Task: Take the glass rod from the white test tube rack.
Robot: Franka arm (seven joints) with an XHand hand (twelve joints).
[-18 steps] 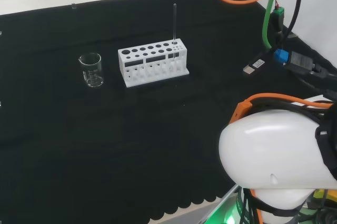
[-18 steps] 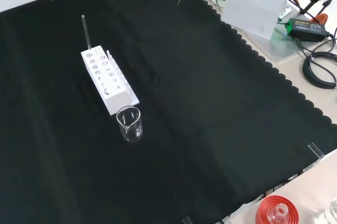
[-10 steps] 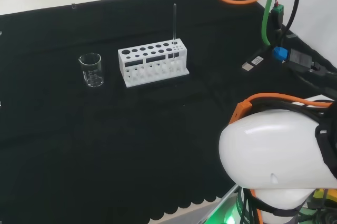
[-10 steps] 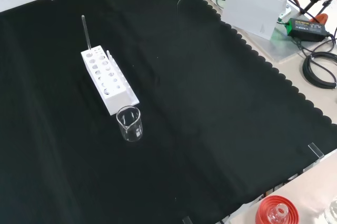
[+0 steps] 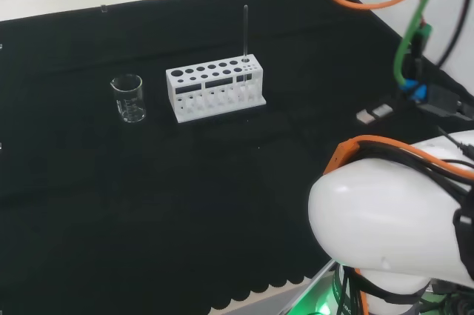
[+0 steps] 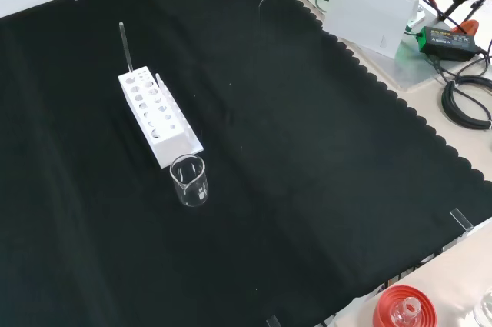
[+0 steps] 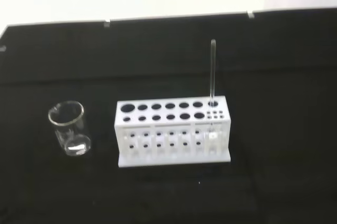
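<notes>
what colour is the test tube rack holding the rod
White: the plastic test tube rack, with a clear glass rod standing in it, shows best in the wrist view.

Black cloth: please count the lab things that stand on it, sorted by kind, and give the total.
White test tube rack: 1
Glass rod, upright in the rack's end hole: 1
Clear glass beaker, beside the rack: 1
Total: 3
</notes>
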